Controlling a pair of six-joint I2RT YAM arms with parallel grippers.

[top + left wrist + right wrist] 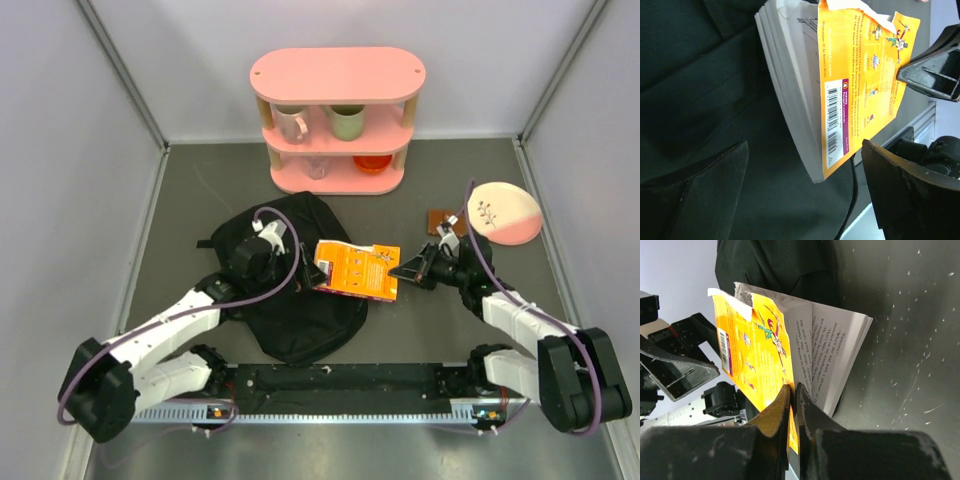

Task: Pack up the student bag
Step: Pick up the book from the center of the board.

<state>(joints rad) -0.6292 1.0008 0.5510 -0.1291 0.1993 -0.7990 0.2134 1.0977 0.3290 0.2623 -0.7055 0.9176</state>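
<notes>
From above I could see one large, floppy black fabric backpack (pixel 290 310) lying crumpled on the dark grey tabletop (pixel 450 340), left of centre and in front of a pink three-tier oval shelf (pixel 338 120). The shelf held two mugs, a pale pink one (pixel 291 123) and a green one (pixel 347 121), with a red-orange bowl (pixel 372 162) on the tier below. One pink-and-cream round plate (pixel 505 212) lay off to the right. One orange paperback book (pixel 355 270) hung between the two arms, its left end over the backpack's right side. The left gripper (pixel 304 272) was above the backpack at the book's left end, and the right gripper (pixel 400 270) met the book's right edge.

From the left wrist, the two black fingers (pixel 715 195) stood wide apart with nothing between their pads. The backpack's fabric filled the view beneath and beyond them. The book's white page block and orange barcoded back cover sat ahead of the gap. Whether either finger touched the backpack, I could not tell from that angle. The right arm's fingertip showed at the cover's far edge.

From the right wrist, the two fingers (pixel 777 412) were pressed nearly together, pinching the edge of the orange cover alone. The pages fanned loose to the right of them. The backpack lay past the book, at the top of the view, well apart from these fingers.
</notes>
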